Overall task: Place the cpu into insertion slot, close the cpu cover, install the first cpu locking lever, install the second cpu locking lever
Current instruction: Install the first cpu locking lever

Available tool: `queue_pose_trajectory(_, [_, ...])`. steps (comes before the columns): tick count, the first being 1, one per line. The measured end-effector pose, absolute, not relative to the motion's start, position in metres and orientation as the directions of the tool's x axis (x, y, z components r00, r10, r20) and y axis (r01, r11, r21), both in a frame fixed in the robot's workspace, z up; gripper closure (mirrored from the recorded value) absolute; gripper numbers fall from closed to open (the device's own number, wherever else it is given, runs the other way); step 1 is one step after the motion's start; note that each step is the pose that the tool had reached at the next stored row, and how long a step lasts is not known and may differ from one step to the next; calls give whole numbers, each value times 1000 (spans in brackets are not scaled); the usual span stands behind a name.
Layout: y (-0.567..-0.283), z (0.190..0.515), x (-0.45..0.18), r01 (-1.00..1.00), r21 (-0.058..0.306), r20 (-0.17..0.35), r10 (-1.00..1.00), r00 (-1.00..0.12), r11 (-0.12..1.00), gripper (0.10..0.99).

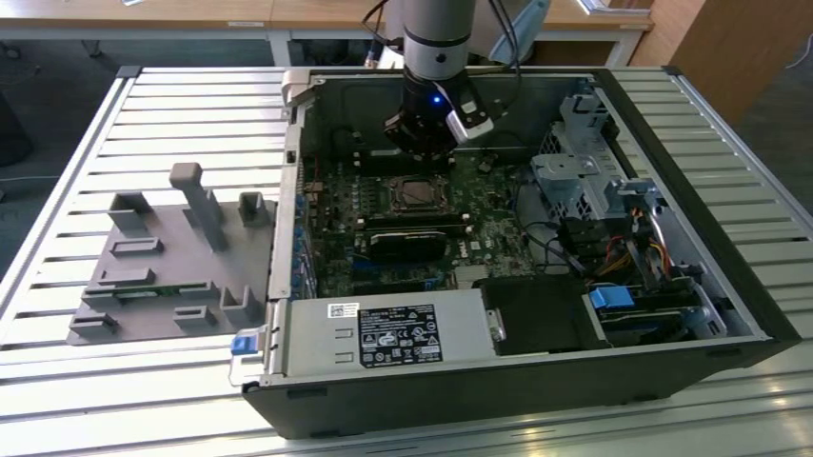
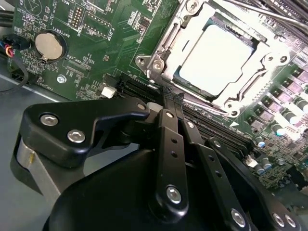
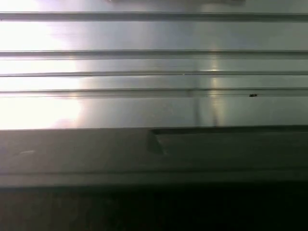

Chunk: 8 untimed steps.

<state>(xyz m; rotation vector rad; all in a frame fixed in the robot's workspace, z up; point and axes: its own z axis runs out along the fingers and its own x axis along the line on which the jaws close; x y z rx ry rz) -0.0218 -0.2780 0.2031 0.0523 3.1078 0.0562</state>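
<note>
- The work surface is a slatted metal table [image 1: 152, 95], pale and shiny, with wooden desks [image 1: 190, 14] behind it along the far edge of the exterior view.
- On the exterior view's left, a grey moulded fixture [image 1: 166, 257] with upright posts rests on the slats, well apart from the arm.
- In the middle stands an open black computer case [image 1: 711, 286], lying on its side, with the green motherboard [image 1: 337, 228] exposed and a silver power supply [image 1: 381, 333] along its near edge.
- The gripper [image 1: 426, 143] hangs inside the case just behind the insertion slot [image 1: 413, 193]; in the second wrist view its black fingers [image 2: 171, 144] lie close together with nothing between them.
- On the exterior view's right, a drive cage [image 1: 578, 181] and coloured cables [image 1: 635, 257] fill the case.
- The second wrist view gives what the exterior view cannot: the cpu [image 2: 219, 57] sits seated in the socket, and the cpu cover [image 2: 178, 33] lies flat around it, the chip's bright top showing through the window. A round coin battery [image 2: 49, 45] sits on the board beside it.
- The first wrist view shows the table slats [image 3: 154, 72] and a dark edge of the case wall [image 3: 154, 154].
</note>
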Motion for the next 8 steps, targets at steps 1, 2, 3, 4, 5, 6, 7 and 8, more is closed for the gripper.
queue_pose_trajectory(1, [-278,202,-22,33,35,-32,34,-999,999,965])
queue_pose_trajectory(2, [-278,201,-21,33,34,-32,34,-999,999,965])
queue_pose_trajectory(3, [-278,200,-21,33,32,-32,34,-999,999,965])
queue_pose_trajectory(4, [-278,200,-21,33,31,-32,34,-999,999,965])
queue_pose_trajectory(5, [-278,200,-21,33,30,-32,34,-999,999,965])
queue_pose_trajectory(6, [-278,200,-21,33,27,-33,34,-999,999,965])
queue_pose_trajectory(7, [-278,200,-21,33,25,-33,34,-999,999,965])
queue_pose_trajectory(8, [-278,200,-21,33,24,-33,34,-999,999,965])
